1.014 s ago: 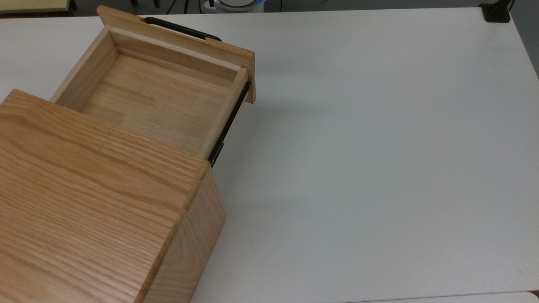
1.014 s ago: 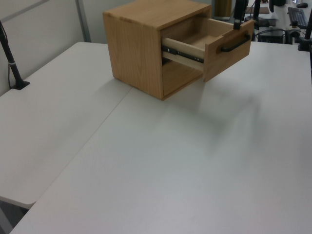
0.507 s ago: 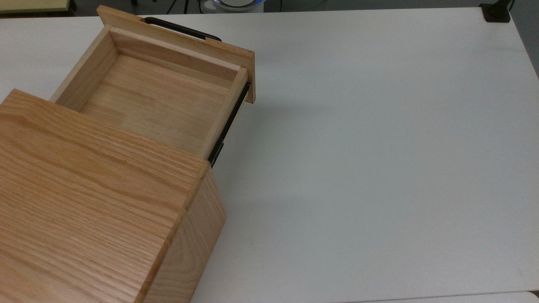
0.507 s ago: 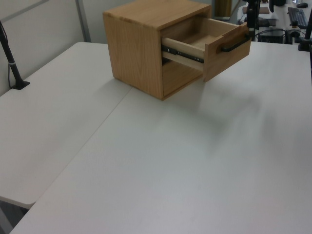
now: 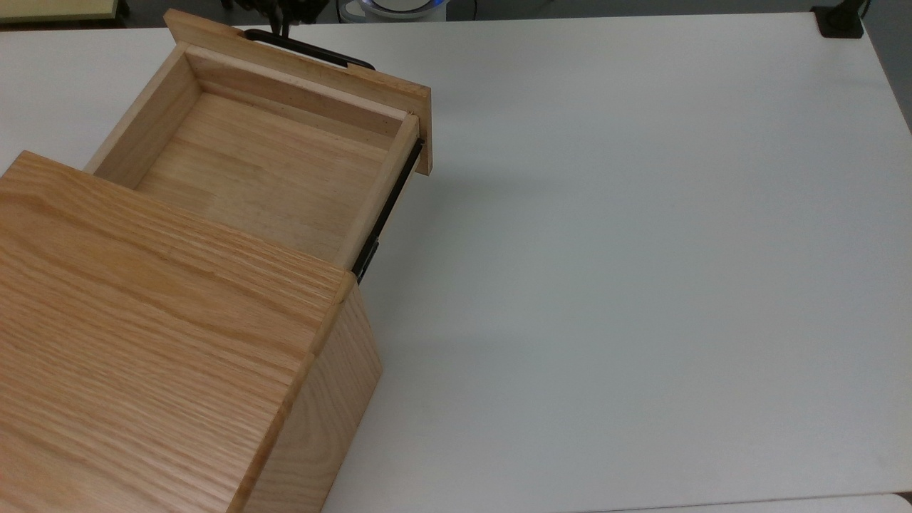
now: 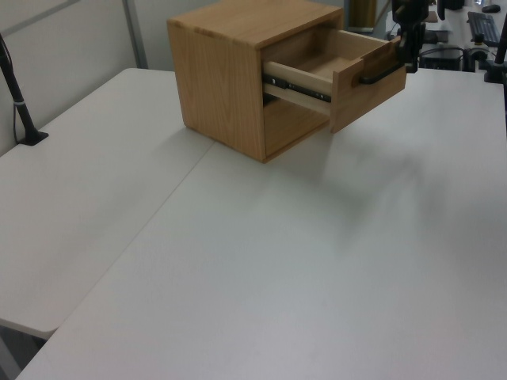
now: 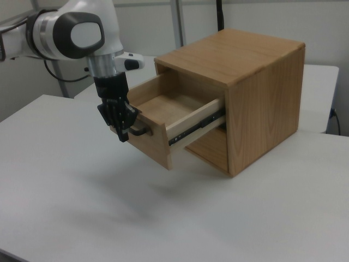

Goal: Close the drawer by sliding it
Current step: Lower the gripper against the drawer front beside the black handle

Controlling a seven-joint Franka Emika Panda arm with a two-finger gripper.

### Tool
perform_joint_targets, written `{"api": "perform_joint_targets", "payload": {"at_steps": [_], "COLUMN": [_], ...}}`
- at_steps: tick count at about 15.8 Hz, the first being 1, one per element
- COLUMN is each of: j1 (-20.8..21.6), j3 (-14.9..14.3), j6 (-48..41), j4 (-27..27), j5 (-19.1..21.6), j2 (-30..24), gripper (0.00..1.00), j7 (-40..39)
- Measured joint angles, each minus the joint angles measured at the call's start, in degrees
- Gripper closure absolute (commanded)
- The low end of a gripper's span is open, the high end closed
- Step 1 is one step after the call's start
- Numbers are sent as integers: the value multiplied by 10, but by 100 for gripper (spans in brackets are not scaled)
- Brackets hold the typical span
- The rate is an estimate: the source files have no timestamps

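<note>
Fingers [image 7: 121,132] at the handle [image 7: 139,131] of the open drawer [image 7: 163,117] — grip unclear.

Beside the jaws, the drawer [image 7: 163,117] is showing matt light wood grain, its handle [image 5: 306,48] looking smooth black metal.

Claw [image 7: 121,132] fingertips perhaps against the handle [image 7: 139,131], contact unclear.

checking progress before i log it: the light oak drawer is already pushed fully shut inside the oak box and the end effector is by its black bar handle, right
Not quite. The light oak drawer is pulled well out of the larger oak box casing, as the right view shows. The end effector is indeed at its thin black bar handle.
</note>
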Motion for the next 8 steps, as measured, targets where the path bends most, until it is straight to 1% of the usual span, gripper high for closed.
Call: {"api": "perform_joint_targets", "payload": {"at_steps": [2,5,6,8], "j1": [2,11,14,13], "j3": [2,6,6,6], "j6": [29,82,104,154], "j4": [-8,-15,-15,-13], "j5": [0,-1,-2,-3], "j2": [0,6,10,21], "gripper": [100,100,97,100], "j7": [43,135,156,187]}}
